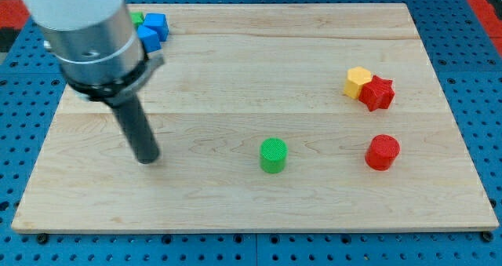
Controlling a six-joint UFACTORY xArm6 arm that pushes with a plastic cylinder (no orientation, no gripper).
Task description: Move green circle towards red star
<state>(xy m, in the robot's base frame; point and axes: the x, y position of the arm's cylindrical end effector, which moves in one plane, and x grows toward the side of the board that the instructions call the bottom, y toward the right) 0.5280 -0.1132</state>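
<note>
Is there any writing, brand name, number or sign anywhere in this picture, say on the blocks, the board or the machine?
None: no text, number or logo shows anywhere.
The green circle, red star, red circle, yellow block and blue blocks are plain.
The wooden board and the arm above my tip carry no markings.

Pale wooden board [235, 78] carrying small coloured blocks

Around the green cylinder block [273, 155]: red cylinder block [382, 152] right, red star block [377, 92] touching yellow block [357, 81] upper right, blue blocks [153, 28] and green block [137, 19] far upper left.
</note>
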